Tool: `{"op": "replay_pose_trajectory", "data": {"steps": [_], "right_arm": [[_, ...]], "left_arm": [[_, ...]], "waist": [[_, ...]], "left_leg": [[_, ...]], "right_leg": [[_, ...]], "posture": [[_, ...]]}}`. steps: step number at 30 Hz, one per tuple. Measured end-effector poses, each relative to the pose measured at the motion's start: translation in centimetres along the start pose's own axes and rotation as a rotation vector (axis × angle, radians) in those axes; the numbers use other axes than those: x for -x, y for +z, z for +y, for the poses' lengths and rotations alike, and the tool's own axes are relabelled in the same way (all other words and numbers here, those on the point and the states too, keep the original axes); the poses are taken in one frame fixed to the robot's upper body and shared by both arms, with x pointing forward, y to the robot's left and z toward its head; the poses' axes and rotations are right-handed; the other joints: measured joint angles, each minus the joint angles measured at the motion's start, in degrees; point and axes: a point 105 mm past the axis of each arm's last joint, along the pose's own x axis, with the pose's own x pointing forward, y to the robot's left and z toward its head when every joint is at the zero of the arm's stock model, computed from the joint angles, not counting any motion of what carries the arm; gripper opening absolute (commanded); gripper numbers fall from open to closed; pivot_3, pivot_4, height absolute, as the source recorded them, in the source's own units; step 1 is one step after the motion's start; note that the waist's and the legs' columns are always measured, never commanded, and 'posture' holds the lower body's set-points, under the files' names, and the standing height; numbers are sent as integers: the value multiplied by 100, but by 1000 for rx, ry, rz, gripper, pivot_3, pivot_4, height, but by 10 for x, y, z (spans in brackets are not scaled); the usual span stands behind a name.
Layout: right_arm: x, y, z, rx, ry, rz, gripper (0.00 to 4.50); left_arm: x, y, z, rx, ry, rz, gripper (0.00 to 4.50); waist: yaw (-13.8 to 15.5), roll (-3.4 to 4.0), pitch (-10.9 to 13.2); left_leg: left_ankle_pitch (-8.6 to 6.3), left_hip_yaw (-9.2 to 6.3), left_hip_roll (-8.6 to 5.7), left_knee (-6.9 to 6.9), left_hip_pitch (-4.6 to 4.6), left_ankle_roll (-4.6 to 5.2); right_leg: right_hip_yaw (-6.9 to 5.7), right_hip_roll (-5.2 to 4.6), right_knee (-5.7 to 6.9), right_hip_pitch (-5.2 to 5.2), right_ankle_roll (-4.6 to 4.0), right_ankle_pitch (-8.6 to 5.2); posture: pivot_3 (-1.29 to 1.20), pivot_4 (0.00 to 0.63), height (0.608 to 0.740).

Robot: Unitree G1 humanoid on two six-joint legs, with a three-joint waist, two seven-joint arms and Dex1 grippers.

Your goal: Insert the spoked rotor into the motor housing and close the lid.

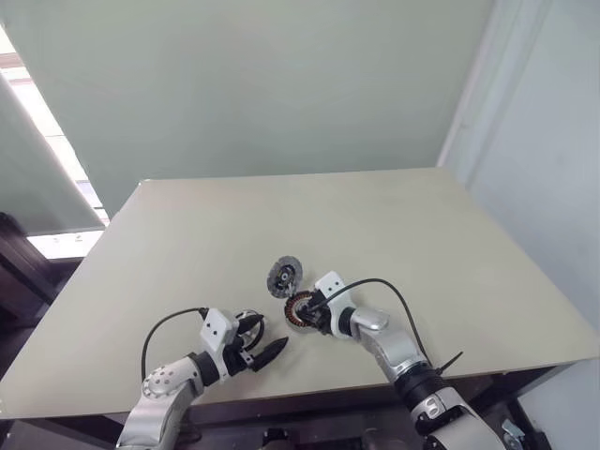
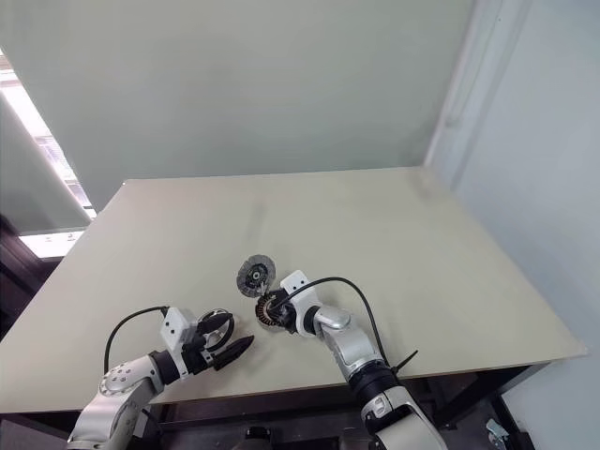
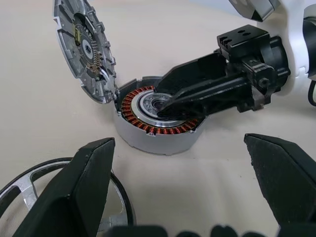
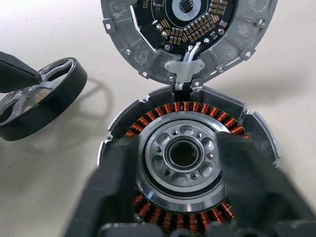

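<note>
Nearest, at the lower left of the head view, the left gripper [image 1: 255, 349] hangs just above the tabletop with its two black fingers spread wide and nothing between them. The spoked rotor [image 4: 37, 98] is tilted and off the table [image 1: 422, 244] at one of those fingers; in the left wrist view its black rim and silver spokes show beside one finger, not inside the gap.

A little further in and toward the centre of the frame, the right gripper [image 1: 309, 314] sits on the motor housing [image 3: 157, 121]. Its fingers lie over the copper windings to either side of the silver hub, parted and not pinching anything that can be made out. The housing rests flat with its bore facing up and unfilled.

Just beyond the housing, the lid [image 1: 284, 275] stands tipped open on its hinge at the housing's far edge, circuit side facing the right gripper.

The relation that matters: the rotor lies to the left of the housing, near but apart, and the left gripper is much the nearer one to it. The rotor's axis is tilted, out of line with the housing's bore, so the likely next move is a rim grasp, levelling and sideways carry to the right, once the right gripper's fingers clear the windings.
</note>
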Motion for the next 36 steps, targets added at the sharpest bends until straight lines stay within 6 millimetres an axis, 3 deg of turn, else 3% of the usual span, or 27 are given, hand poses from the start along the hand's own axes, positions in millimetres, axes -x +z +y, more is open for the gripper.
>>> {"op": "replay_pose_trajectory", "data": {"steps": [3, 11, 16, 25, 36], "right_arm": [[-1, 1, 2, -8, 5, -6, 4468], [3, 11, -2, -49, 11, -50, 4468], [8, 26, -1, -39, 26, -94, 3240], [18, 19, -7, 11, -12, -61, 45], [5, -6, 0, 36, -4, 25, 45]], "left_arm": [[0, 0, 0, 0, -2, 0, 4500], [-3, 3, 0, -8, -6, -7, 4500], [-3, 4, 0, -10, -11, -8, 4500], [-4, 3, 1, -9, -17, -6, 4500], [-3, 3, 1, -8, -15, -4, 4500]], "waist": [[1, 0, 0], [0, 1, 0], [0, 1, 0], [-15, 1, 0], [-129, 1, 0]], "left_leg": [[0, -1, 0, 0, 0, 0], [0, -1, 0, -2, -2, 0], [0, -1, 0, -5, -1, 0], [0, 0, 3, -4, -1, 0], [0, 0, 1, -7, 1, 0]], "right_leg": [[0, 0, 0, 0, 0, 0], [0, 1, 0, -2, 0, 0], [0, 1, -1, -3, 0, 0], [0, 2, 0, -3, 0, 0], [1, 0, -1, -2, 0, 0]], "posture": [[0, 0, 740], [0, 0, 740], [0, 0, 740], [0, 0, 740], [0, 0, 740]]}}
